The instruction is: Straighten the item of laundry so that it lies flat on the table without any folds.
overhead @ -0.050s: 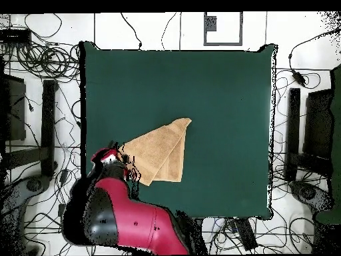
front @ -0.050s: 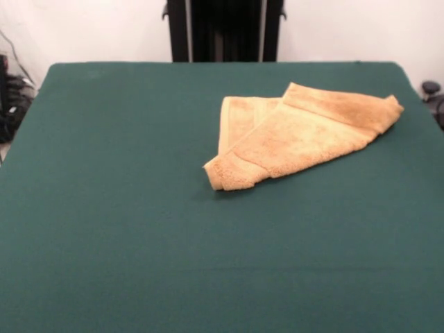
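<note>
The item of laundry [front @ -0.050s: 298,135], a tan-orange terry towel, lies folded over itself on the right half of the dark green table [front @ -0.050s: 111,208]. One layer runs diagonally across another, with a doubled corner pointing toward the table's middle. In the overhead view the towel [overhead @ -0.050s: 158,152] is a folded wedge near the table's [overhead @ -0.050s: 220,87] lower left. The red and black arm comes in from the bottom left, and its gripper [overhead @ -0.050s: 128,168] is beside the towel's left corner. I cannot make out whether it is open or shut. The front view shows no gripper.
In the overhead view, cables [overhead @ -0.050s: 40,60] cover the floor around the table. Black stands [overhead @ -0.050s: 48,127] flank the table's left and right sides. Wide green cloth stretches away from the towel on the upper and right parts.
</note>
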Tool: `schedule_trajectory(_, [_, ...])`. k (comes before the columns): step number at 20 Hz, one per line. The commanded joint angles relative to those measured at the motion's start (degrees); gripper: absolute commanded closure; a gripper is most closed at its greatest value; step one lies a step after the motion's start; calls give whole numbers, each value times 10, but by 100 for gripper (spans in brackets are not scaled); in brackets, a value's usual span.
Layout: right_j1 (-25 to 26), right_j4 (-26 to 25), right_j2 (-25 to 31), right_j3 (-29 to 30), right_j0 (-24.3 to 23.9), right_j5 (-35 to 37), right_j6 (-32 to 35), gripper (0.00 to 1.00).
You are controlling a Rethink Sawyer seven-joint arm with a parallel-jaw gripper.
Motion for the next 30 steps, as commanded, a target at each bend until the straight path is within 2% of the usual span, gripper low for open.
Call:
schedule_trajectory(1, [11,-111,175,116,-78,-51,-29,0])
schedule_trajectory(3, [12,-145,189,119,-101,-55,-20,0])
schedule_trajectory(9, [31,-218,179,111,-118,-81,3,0])
schedule_trajectory(15, [82,-275,123,88,-93,-128,16,0])
schedule_trajectory(18, [100,-293,91,73,-77,-135,15,0])
schedule_trajectory(25, [183,-317,13,29,-49,-177,7,0])
schedule_trajectory(30, [218,-321,-44,-6,-26,-162,-9,0])
